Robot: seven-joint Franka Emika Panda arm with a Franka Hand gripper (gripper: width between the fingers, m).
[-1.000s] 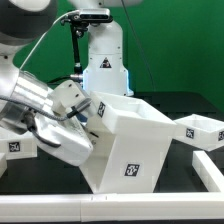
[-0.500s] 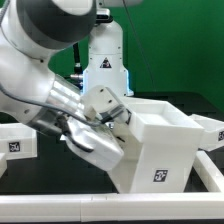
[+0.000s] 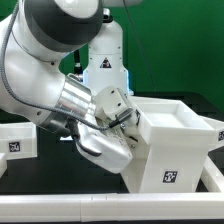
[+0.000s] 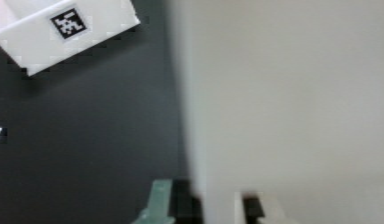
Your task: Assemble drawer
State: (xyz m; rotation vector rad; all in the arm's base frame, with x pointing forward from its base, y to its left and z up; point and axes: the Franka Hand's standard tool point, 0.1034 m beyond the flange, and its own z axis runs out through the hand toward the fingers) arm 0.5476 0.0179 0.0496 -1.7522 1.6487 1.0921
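Lying low on the dark surface [image 3: 55, 172] at the exterior view's left edge, the drawer [image 3: 16, 142] shows its black-and-white tag toward the camera and is partly cut off by the frame. Nothing touches it. The arm [image 3: 50, 70] bulks above and beside it. In the wrist view another box [image 4: 68, 30] appears as a white tagged piece on the same dark surface, well apart from the fingers [image 4: 162, 200].

The hand [image 3: 128, 117] [image 4: 207, 205] is at the tall white casing [image 3: 178, 140], on the rim of the wall that faces the exterior view's left. The wrist view shows one finger on the dark outer side of that wall and the other against the pale casing [image 4: 287, 100]. The wall sits between them, so the hand is closed down on the casing wall.

The casing is open at the top, carries a tag low on its near face, and looks tilted rather than square on the surface. A white rail [image 3: 110, 205] runs along the front edge.
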